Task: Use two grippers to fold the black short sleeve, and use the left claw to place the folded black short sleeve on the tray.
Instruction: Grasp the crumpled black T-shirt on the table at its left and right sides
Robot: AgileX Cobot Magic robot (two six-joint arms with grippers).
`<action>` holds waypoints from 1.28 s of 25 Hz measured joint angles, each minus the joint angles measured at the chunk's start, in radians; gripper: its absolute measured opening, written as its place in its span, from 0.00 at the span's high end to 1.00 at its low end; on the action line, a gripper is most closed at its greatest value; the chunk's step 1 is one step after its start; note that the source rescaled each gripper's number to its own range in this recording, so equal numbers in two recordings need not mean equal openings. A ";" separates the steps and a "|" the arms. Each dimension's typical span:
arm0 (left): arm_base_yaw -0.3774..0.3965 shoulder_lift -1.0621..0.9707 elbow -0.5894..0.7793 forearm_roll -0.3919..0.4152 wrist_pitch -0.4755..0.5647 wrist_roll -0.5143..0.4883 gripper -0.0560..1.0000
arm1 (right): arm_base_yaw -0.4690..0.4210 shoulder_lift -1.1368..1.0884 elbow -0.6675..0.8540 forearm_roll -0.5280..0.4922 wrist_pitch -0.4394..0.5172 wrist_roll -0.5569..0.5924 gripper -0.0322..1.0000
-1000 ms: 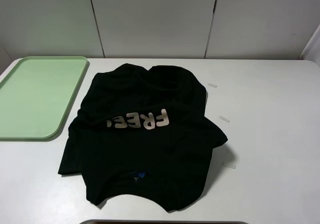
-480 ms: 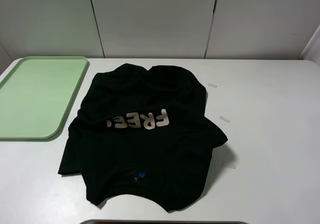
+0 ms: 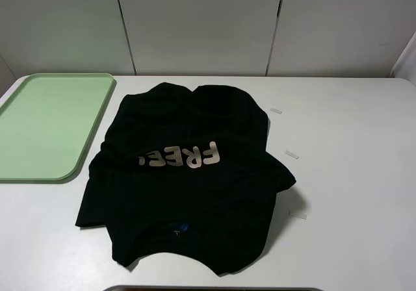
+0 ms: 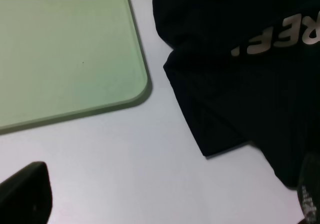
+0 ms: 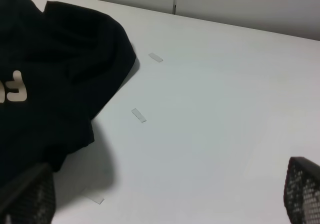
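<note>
The black short sleeve [image 3: 188, 187] lies crumpled and spread out on the white table, its pale "FREE" letters [image 3: 182, 156] upside down and a small blue neck tag [image 3: 180, 228] toward the front edge. The pale-green tray [image 3: 45, 125] sits to its left with nothing on it. Neither gripper shows in the exterior high view. In the left wrist view my left gripper [image 4: 167, 199] hovers open above bare table between the tray [image 4: 65, 49] corner and a shirt [image 4: 240, 94] sleeve. My right gripper [image 5: 165, 194] is open over the table beside the shirt's [image 5: 55, 74] right edge.
Three small strips of clear tape [image 3: 291, 154] lie on the table right of the shirt, also seen as tape strips [image 5: 138, 115] in the right wrist view. A white panelled wall [image 3: 201, 25] stands behind the table. A dark edge [image 3: 214, 289] shows at the front.
</note>
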 joint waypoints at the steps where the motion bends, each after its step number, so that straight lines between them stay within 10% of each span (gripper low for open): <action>1: 0.000 0.000 0.000 0.000 0.000 0.000 0.02 | 0.000 0.000 0.000 0.000 0.000 0.000 0.00; 32: -0.003 0.000 0.000 -0.056 -0.008 -0.001 0.02 | 0.000 0.000 -0.002 -0.009 -0.001 0.027 0.00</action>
